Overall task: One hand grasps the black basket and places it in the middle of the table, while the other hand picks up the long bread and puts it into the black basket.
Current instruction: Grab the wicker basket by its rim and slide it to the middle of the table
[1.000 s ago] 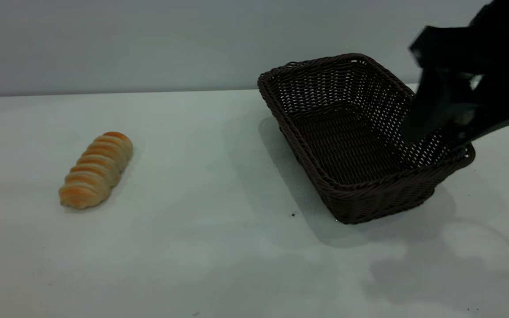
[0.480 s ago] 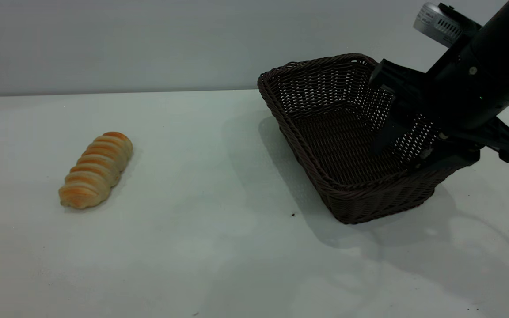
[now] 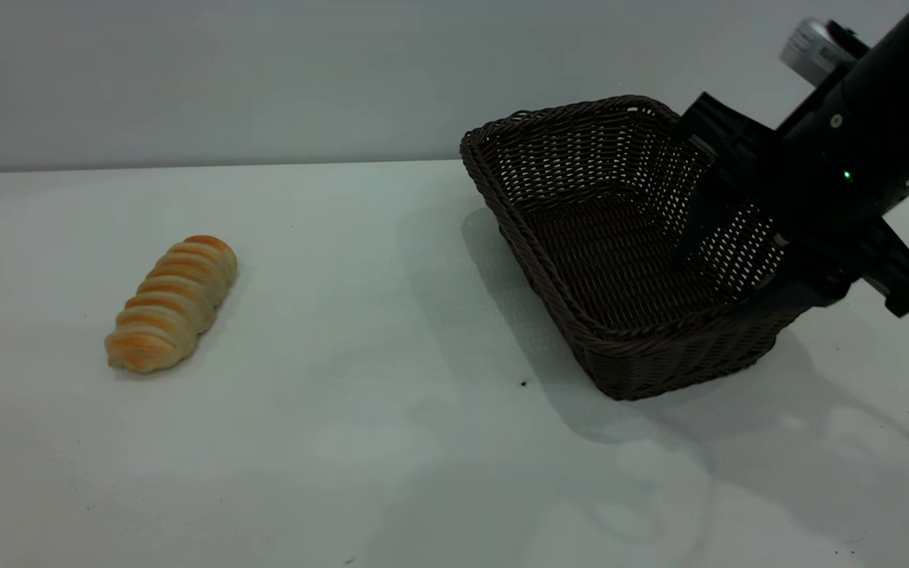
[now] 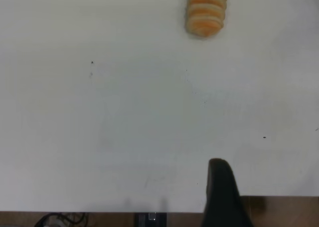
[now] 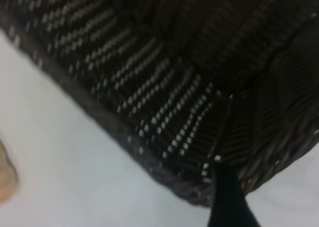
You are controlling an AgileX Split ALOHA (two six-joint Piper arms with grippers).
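The black basket (image 3: 529, 252) stands on the table (image 3: 360, 410) at the right, with nothing in it. My right gripper (image 3: 738, 264) is open and straddles the basket's right side wall, one finger inside and one outside the rim. The right wrist view shows the basket's woven wall (image 5: 149, 97) close up, with one dark finger (image 5: 227, 197) against it. The long bread (image 3: 170, 304) lies on the table at the far left, and shows far off in the left wrist view (image 4: 206, 10). My left gripper (image 4: 222, 192) is back near the table's edge, well away from the bread.
A wide stretch of bare white table lies between the bread and the basket. The table's brown edge (image 4: 279, 212) shows beside the left gripper. A grey wall stands behind the table. A small dark speck (image 3: 523, 383) lies in front of the basket.
My right arm came down onto the basket's right wall. The basket and the bread have not moved.
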